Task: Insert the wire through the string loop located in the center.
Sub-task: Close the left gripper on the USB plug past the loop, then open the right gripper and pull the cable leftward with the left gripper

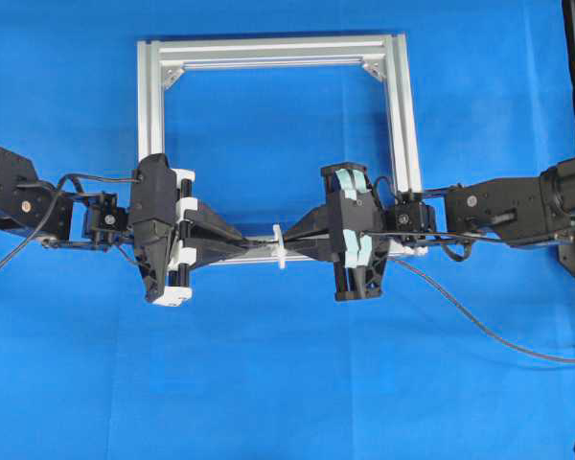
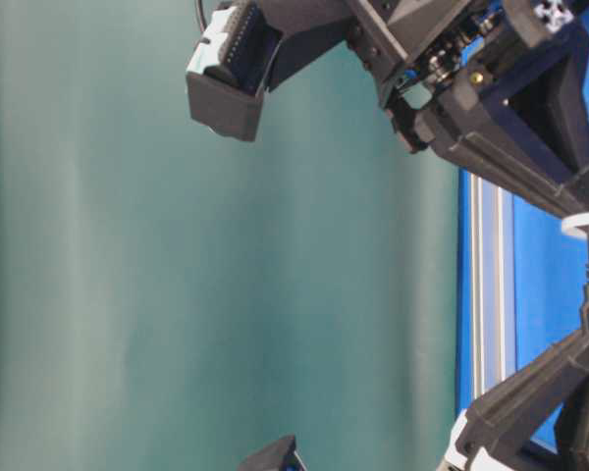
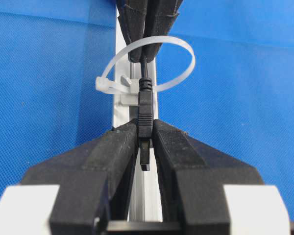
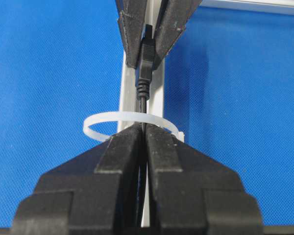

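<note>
Fingers (image 3: 122, 161) of the left gripper (image 3: 145, 142) are clenched on the wire's (image 3: 145, 110) plug, just on the near side of the string loop (image 3: 179, 63). Beyond the loop, the right gripper (image 4: 143, 139) pinches the thin cable, apparently threaded through it, above the aluminium bar (image 4: 159, 105).

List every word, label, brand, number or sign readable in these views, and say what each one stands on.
None: no readable text in any view.
The plug of the wire, the white string loop, the aluminium frame and the blue cloth carry no markings.
The left gripper and right gripper show none either.
</note>
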Controlling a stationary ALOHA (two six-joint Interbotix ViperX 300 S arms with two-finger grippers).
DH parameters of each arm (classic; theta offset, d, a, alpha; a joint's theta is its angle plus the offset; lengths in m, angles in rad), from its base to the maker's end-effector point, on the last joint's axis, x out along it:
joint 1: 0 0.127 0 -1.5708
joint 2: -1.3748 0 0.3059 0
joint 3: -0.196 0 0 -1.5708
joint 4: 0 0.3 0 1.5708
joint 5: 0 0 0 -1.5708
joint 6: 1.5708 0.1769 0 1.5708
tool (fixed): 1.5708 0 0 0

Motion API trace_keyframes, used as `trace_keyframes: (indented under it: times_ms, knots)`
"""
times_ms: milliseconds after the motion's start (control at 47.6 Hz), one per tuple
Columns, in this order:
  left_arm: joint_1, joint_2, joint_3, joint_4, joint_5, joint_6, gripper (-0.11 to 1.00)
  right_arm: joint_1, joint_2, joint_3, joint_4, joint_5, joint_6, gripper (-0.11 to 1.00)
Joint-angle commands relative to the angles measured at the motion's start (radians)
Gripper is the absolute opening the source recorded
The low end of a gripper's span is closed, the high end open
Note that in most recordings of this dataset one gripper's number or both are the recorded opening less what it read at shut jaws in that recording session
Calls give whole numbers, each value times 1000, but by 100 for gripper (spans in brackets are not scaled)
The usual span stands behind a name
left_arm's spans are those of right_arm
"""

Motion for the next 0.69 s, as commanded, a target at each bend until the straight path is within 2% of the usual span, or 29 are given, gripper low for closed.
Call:
trace_keyframes:
  times_ms: [0, 63, 126, 189, 357, 441, 672]
  knots:
    - [6, -14, -11, 2, -5, 2, 8, 3, -14, -11, -2, -3, 2, -2]
    - [6, -14, -11, 2, -5, 2, 8, 3, -14, -11, 0, -3, 2, 2]
    - [6, -14, -11, 2, -5, 2, 8, 3, -14, -11, -2, -2, 3, 12]
    - [6, -15, -12, 2, -5, 3, 8, 3, -14, -11, -2, -3, 3, 26]
    - [6, -15, -14, 2, -5, 3, 8, 5, -14, -11, -2, -3, 3, 76]
    - [8, -15, -14, 2, -5, 3, 8, 5, -14, -11, -2, -2, 5, 94]
    - [6, -21, -8, 2, -5, 3, 8, 5, -15, -9, 0, -2, 5, 95]
